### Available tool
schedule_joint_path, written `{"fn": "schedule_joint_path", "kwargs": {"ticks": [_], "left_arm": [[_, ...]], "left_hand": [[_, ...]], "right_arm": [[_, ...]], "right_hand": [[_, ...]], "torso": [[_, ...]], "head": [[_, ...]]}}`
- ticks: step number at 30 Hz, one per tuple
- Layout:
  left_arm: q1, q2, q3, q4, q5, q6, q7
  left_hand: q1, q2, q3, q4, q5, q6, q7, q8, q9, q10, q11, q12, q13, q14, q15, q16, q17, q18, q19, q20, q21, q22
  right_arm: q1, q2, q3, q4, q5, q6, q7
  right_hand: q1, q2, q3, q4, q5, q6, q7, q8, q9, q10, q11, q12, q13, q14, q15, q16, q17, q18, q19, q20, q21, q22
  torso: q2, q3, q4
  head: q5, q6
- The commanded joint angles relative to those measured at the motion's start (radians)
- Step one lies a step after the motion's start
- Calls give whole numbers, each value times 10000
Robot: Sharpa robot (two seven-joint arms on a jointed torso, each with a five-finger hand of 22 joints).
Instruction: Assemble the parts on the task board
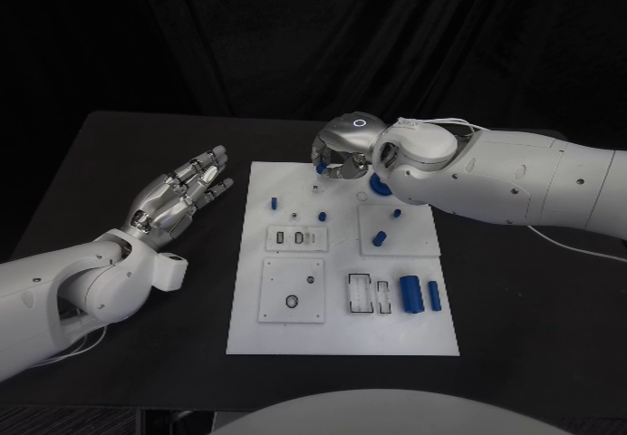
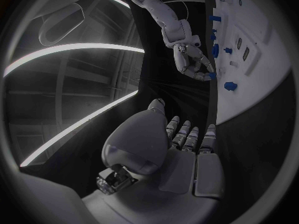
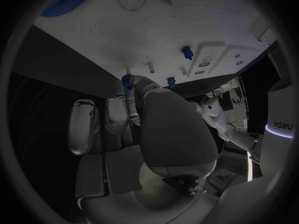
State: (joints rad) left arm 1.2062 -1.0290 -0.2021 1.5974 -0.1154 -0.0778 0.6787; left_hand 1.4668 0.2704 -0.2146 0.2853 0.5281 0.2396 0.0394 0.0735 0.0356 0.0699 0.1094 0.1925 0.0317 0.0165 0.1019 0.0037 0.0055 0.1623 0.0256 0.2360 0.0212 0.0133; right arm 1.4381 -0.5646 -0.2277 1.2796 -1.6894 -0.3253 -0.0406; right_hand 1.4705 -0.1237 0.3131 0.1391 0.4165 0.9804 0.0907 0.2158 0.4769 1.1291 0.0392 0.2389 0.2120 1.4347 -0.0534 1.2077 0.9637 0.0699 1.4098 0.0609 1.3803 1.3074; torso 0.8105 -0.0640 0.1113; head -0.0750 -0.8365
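While the right hand (image 1: 342,149) works at the far edge of the task board (image 1: 342,340), toward 12 o'clock in the head view, it pinches a small blue part (image 1: 322,167) between a fingertip and the thumb, with the other fingers curled close by; the right wrist view shows the same blue part (image 3: 127,81) at the fingertips, just above the white plate. The chief risk is judged to be a slip: the piece is small, the contact area is slight, and any twist of the wrist could roll it out of the pinch and off the far edge onto the black bench (image 1: 105,154). A second risk is misalignment, since the hand and forearm cover the target area from above and the receiving feature cannot be made out. The forearm also hangs over a large blue disc (image 1: 379,185) and two blue pegs (image 1: 397,214) toward 1 o'clock, so a low sweep could knock them. The left hand (image 1: 183,192) hovers released, fingers spread and holding nothing, beside the board at 9 o'clock, well apart from the blue cylinders (image 1: 419,294) at 4 o'clock.
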Motion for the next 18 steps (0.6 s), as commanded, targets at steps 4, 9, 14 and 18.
{"fn": "schedule_joint_path", "kwargs": {"ticks": [4,9,14,18], "left_arm": [[25,-4,4,29,-16,122,1662],[25,-15,3,45,-16,126,1651],[25,-32,3,61,-16,126,1645],[25,-41,2,75,-16,129,1638]], "left_hand": [[84,18,9,-33,61,2,44,-19,-5,-88,16,-67,-16,-46,30,26,-6,187,-31,28,3,-14],[84,18,9,-33,61,2,44,-19,-5,-88,16,-67,-16,-46,30,26,-6,187,-31,28,3,-14],[84,18,9,-33,61,2,44,-19,-5,-88,16,-67,-16,-46,30,26,-6,187,-31,28,3,-14],[94,17,12,-35,65,21,51,-15,-2,-91,23,-61,-15,-45,39,26,-5,188,-32,33,2,-14]], "right_arm": [[-50,-74,7,127,-71,-247,-181],[-55,-83,7,134,-71,-34,-268],[-57,-60,7,66,-71,111,-321],[-66,-10,7,14,-71,115,-304]], "right_hand": [[-3,38,12,-45,31,65,21,43,18,70,-9,-12,19,-5,-42,4,-33,-13,-33,-62,-28,222],[-13,24,11,-46,34,29,30,8,15,42,4,-45,16,-15,-37,-18,-61,-11,-41,-63,-42,212],[-28,17,15,-41,33,-5,40,-32,11,6,21,-86,12,-41,-26,-65,-125,-2,-70,-60,-79,176],[-29,17,18,-42,34,-10,40,-41,12,-5,25,-98,11,-52,-22,-84,-151,4,-85,-58,-97,156]], "torso": [[1,4,5],[2,-1,2],[3,-2,1],[2,-1,-13]], "head": [[2,-27],[-7,-40],[-3,-46],[7,-55]]}}
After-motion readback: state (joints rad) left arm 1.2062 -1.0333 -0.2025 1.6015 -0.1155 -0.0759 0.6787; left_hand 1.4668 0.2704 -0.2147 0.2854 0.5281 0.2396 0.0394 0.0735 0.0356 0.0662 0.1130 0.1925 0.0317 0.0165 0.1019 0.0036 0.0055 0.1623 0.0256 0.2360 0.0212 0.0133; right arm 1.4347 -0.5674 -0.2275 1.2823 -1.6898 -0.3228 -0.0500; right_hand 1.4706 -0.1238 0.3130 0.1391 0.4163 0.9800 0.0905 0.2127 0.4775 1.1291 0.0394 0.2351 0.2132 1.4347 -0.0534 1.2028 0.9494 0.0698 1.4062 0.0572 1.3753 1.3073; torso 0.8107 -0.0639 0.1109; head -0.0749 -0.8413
